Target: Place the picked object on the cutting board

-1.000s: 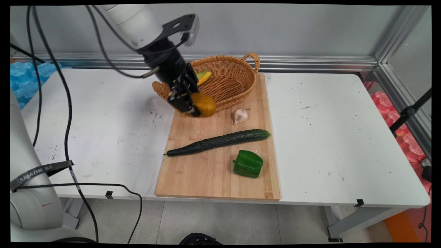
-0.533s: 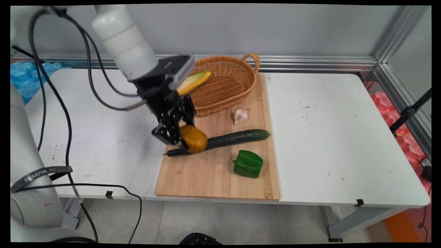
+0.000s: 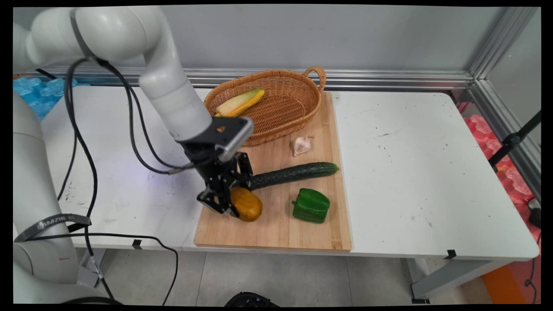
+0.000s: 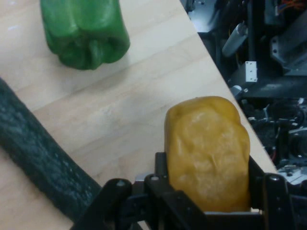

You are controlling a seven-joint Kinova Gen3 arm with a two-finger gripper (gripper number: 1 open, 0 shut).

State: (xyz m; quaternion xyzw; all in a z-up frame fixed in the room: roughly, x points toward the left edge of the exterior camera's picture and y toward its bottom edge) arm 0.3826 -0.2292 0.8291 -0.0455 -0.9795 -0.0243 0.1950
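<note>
My gripper [image 3: 232,204] is shut on a yellow-brown potato [image 3: 246,204], held just over the near left part of the wooden cutting board [image 3: 276,229]. In the hand view the potato [image 4: 207,153] fills the space between the fingers [image 4: 160,184], above the board's front edge [image 4: 144,124]. A long dark cucumber [image 3: 293,172] lies across the board just behind the gripper, its left end hidden by the hand. A green bell pepper [image 3: 311,205] sits to the right of the potato. The cucumber [image 4: 38,158] and pepper [image 4: 85,31] also show in the hand view.
A wicker basket [image 3: 298,108] at the back of the board holds an ear of corn [image 3: 240,102]. A garlic bulb [image 3: 300,145] lies in front of the basket. Black cables [image 3: 129,129] hang from the arm over the table's left half [image 3: 121,190].
The gripper has carried the potato from beside the basket toward the near side, past the cucumber, and lower, to the board's near left part.
</note>
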